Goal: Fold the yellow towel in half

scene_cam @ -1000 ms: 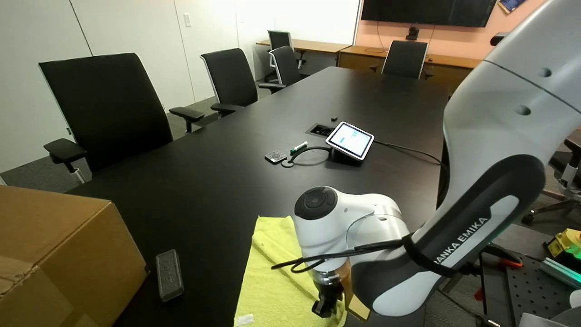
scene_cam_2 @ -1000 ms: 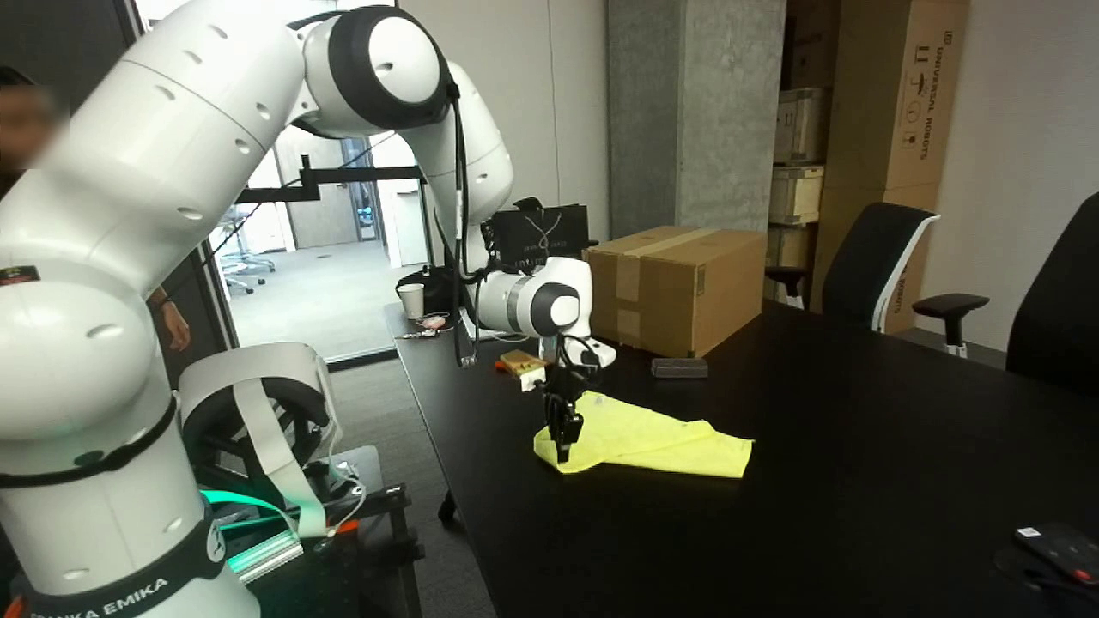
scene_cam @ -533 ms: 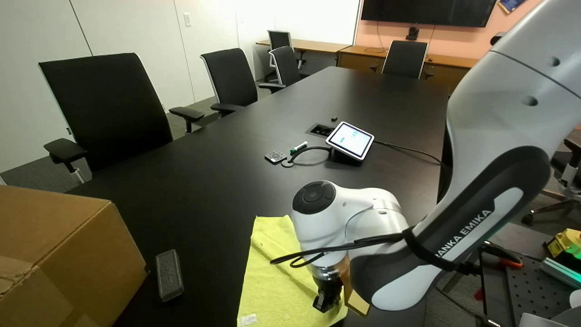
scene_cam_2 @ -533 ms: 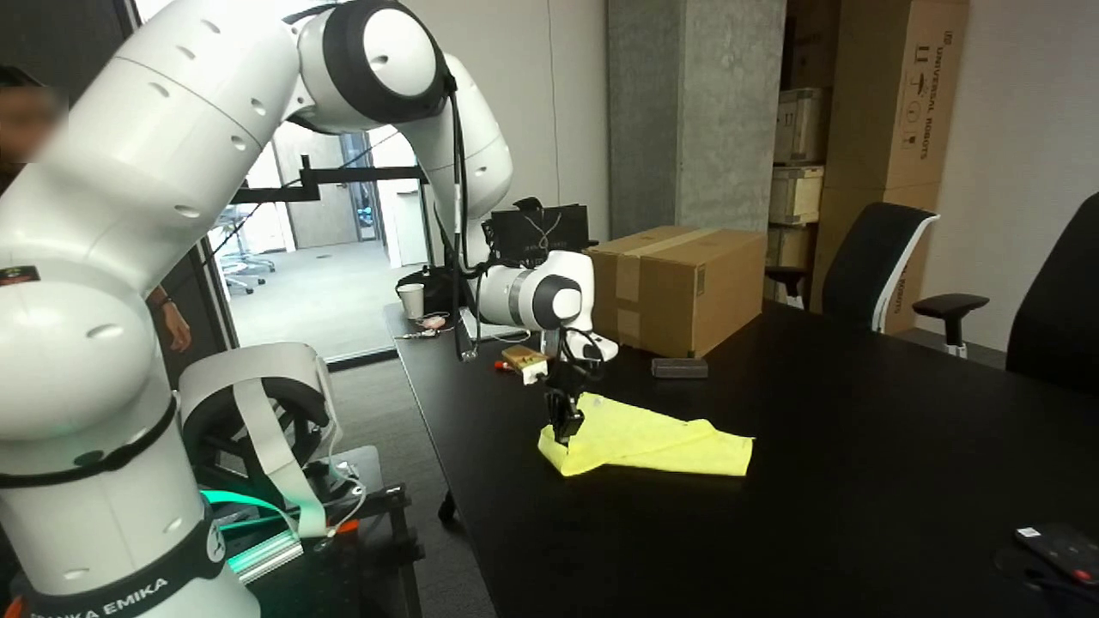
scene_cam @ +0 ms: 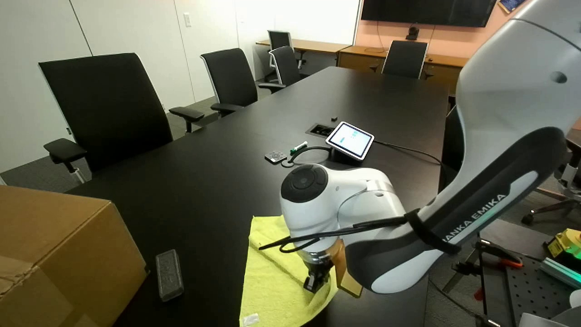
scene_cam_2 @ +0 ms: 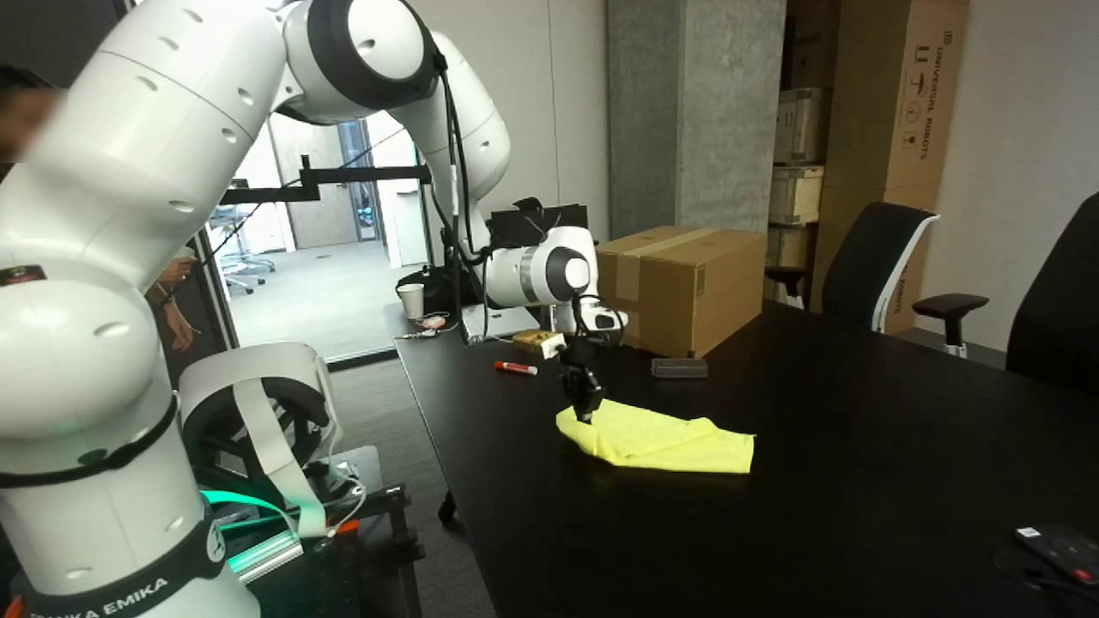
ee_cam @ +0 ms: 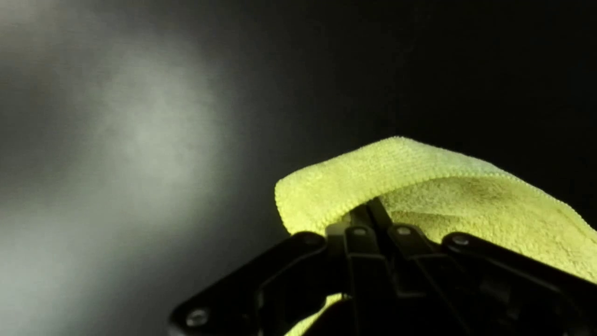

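Exterior view, left to right: the gripper (scene_cam_2: 585, 417) pinched the yellow towel (scene_cam_2: 665, 442) by its ten-o'clock end, seemingly to hold that edge raised for carrying over into a half-fold, while the rest lay on the surface (scene_cam_2: 859, 481). Beyond, at the towel's twelve o'clock, stood a taped, closed cardboard box (scene_cam_2: 683, 292), contents hidden.

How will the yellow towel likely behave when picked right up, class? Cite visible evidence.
The yellow towel would probably be floppy, since its edge curls over at the hand in the wrist view. It is likely light for its size, as it looks thin. Its fuzzy surface suggests little slipping.
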